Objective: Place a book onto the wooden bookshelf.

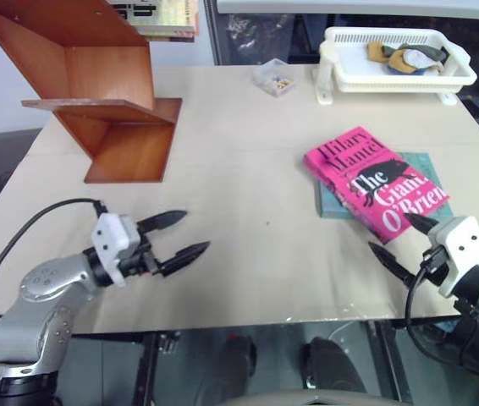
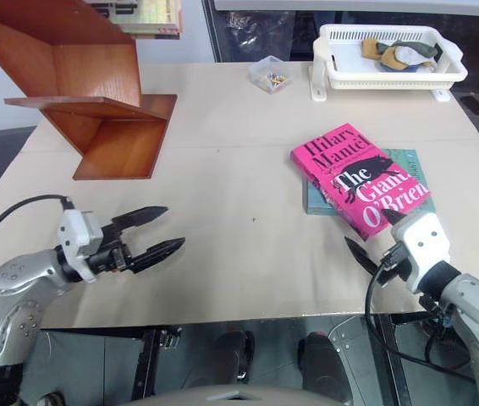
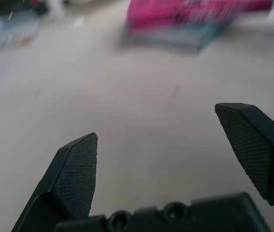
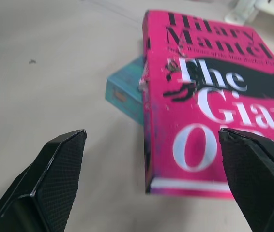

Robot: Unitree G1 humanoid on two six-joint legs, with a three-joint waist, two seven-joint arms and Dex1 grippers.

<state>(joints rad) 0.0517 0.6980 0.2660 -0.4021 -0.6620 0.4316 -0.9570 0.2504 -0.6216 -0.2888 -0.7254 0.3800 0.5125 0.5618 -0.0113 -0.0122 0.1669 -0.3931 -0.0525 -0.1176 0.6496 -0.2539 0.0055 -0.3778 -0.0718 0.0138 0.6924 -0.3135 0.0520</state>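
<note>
Pink book flat on the pale surface, toward the right side, cover up, black animal figure and lettering readable. Lying askew on top of a thinner teal book, which shows past its near-left edge and at its far right corner. Wooden bookshelf at the far left of the surface, reddish-brown, slanted panels meeting a flat ledge, well apart from the book. Stacked books or papers just behind its upper part, too cropped to tell which.

Left gripper low over the near left of the surface, pointing toward the middle, fingers spread wide with nothing between them, only bare surface ahead. Pink and teal shapes blurred far beyond the tips in the left wrist view.

Right gripper near the front right edge, just beside the book's near corner, fingers wide apart and empty. One tip hovering at the book's near end in the right wrist view, possibly over the cover; contact hard to judge.

White plastic basket tray at the far right edge, holding crumpled cloth-like items. Small clear container just left of the tray, tiny coloured bits inside.
</note>
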